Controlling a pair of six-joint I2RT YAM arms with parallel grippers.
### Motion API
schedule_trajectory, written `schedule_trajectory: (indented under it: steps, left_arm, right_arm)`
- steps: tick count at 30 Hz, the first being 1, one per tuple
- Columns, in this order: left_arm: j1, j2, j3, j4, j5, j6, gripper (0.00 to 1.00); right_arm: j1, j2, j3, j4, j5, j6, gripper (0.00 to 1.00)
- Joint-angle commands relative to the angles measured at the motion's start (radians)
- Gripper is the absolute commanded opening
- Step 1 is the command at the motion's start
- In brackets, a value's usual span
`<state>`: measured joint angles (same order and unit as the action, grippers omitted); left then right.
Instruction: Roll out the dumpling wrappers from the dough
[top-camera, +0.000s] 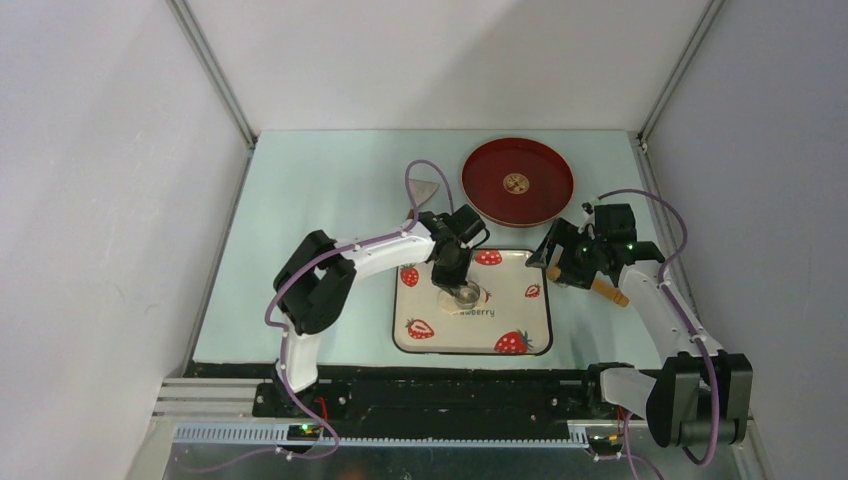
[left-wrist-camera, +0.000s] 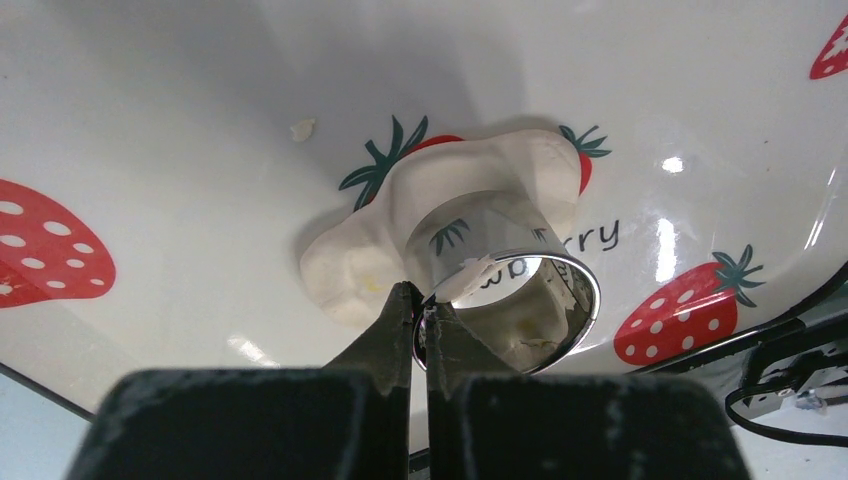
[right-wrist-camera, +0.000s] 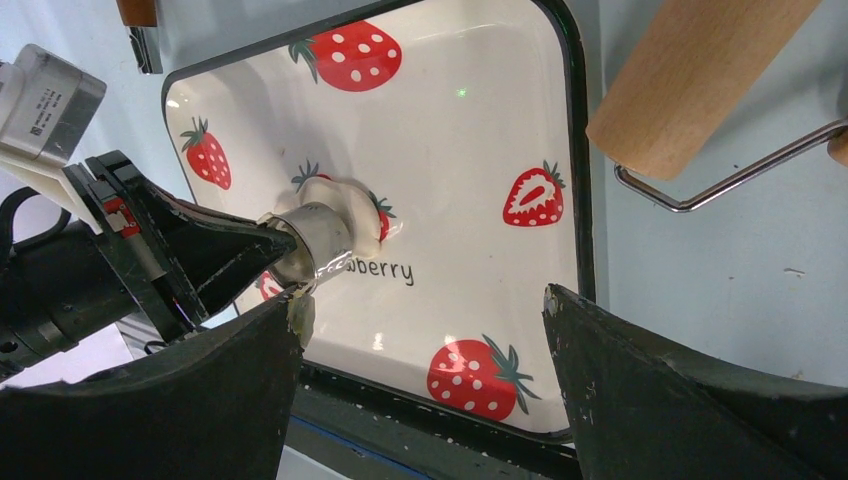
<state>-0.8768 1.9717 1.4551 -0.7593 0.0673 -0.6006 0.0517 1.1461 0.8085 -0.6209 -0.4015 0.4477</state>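
Observation:
A flattened pale cream piece of dough lies on the white strawberry tray. A shiny round metal cutter ring stands pressed into the dough. My left gripper is shut on the near rim of the cutter ring; it also shows in the top view and the right wrist view. My right gripper is open and empty, hovering over the tray's far right corner; a dough scrap sticks to its left fingertip. A round gold emblem is printed on the red plate.
A wooden rolling pin with a wire handle lies on the mat right of the tray, also in the right wrist view. A grey triangular scraper lies left of the red plate. White walls enclose the table.

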Motion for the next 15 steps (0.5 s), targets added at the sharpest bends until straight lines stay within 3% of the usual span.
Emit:
schedule_trajectory:
  steps: [1, 15]
  left_arm:
    - [-0.001, 0.003, 0.05, 0.002, 0.008, 0.013, 0.0]
    - [-0.001, 0.032, 0.056, 0.003, 0.001, 0.017, 0.0]
  right_arm:
    - [0.008, 0.003, 0.042, 0.0, -0.008, -0.015, 0.9]
    - [0.016, 0.011, 0.043, -0.005, -0.008, -0.021, 0.91]
